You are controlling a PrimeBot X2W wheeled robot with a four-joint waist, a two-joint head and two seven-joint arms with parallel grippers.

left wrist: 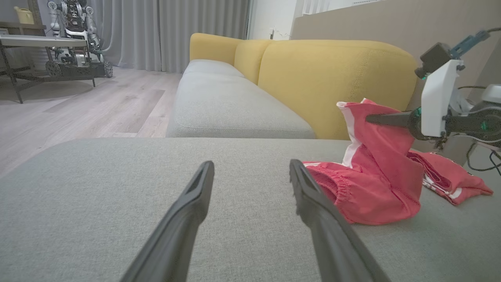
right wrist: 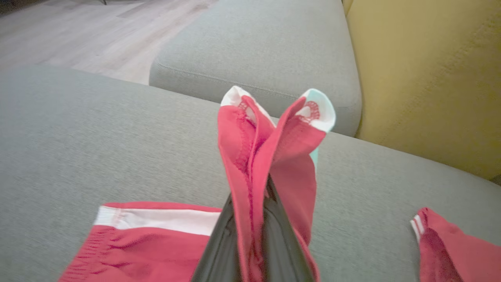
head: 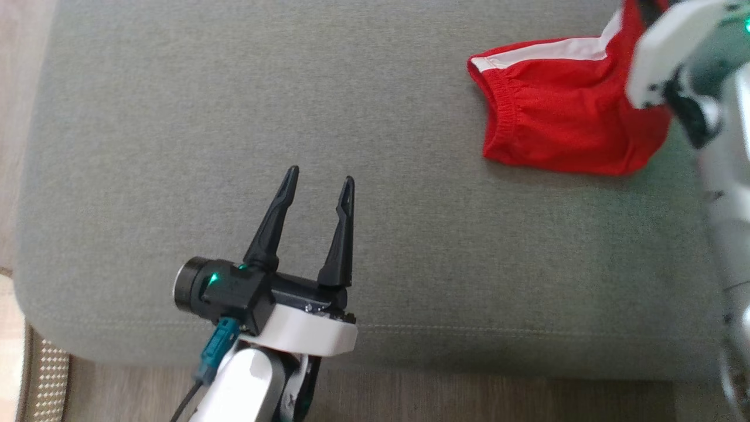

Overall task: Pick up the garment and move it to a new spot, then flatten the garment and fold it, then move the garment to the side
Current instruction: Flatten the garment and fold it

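Observation:
The garment (head: 556, 117) is a pair of red shorts with a white side stripe, lying at the far right of the grey cushion (head: 234, 117). My right gripper (left wrist: 370, 118) is shut on one edge of it and holds that edge up, while the elastic waist end stays on the cushion. In the right wrist view the red cloth (right wrist: 270, 156) drapes over my dark fingers (right wrist: 223, 243) and hides their tips. My left gripper (head: 321, 176) stands open near the cushion's front edge, well left of the garment (left wrist: 375, 184), with nothing between its fingers.
A yellow sofa back (left wrist: 336, 78) rises behind the garment. A second grey seat (left wrist: 227, 105) lies beyond the cushion. Wooden floor (left wrist: 78, 102) spreads to the left, with another robot (left wrist: 74, 35) behind a table far back. The cushion's front edge (head: 410, 346) runs below my left gripper.

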